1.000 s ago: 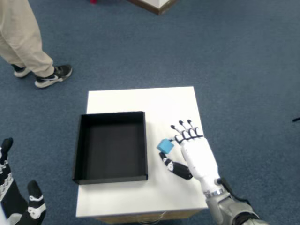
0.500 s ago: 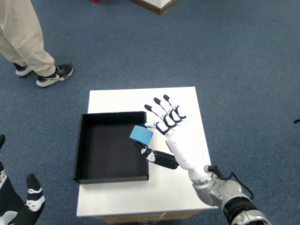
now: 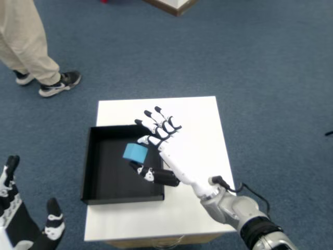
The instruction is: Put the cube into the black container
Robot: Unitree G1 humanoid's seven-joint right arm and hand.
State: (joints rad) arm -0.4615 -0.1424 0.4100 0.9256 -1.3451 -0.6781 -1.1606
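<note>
A light blue cube (image 3: 135,152) is pinched between the thumb and a finger of my right hand (image 3: 158,147), whose other fingers fan out. Hand and cube are over the right half of the black container (image 3: 89,156), a shallow square tray on the left of the white table (image 3: 197,125). Whether the cube touches the tray floor I cannot tell. My right forearm reaches in from the lower right across the table.
My left hand (image 3: 21,229) is at the bottom left, off the table. A person's legs and shoes (image 3: 41,73) stand on the blue carpet at the upper left. A wooden furniture corner (image 3: 174,5) shows at the top edge.
My right hand has carried the cube up off the table and leftwards, from beside the tray's right wall to above the tray's interior. The left hand moved slightly to the right.
</note>
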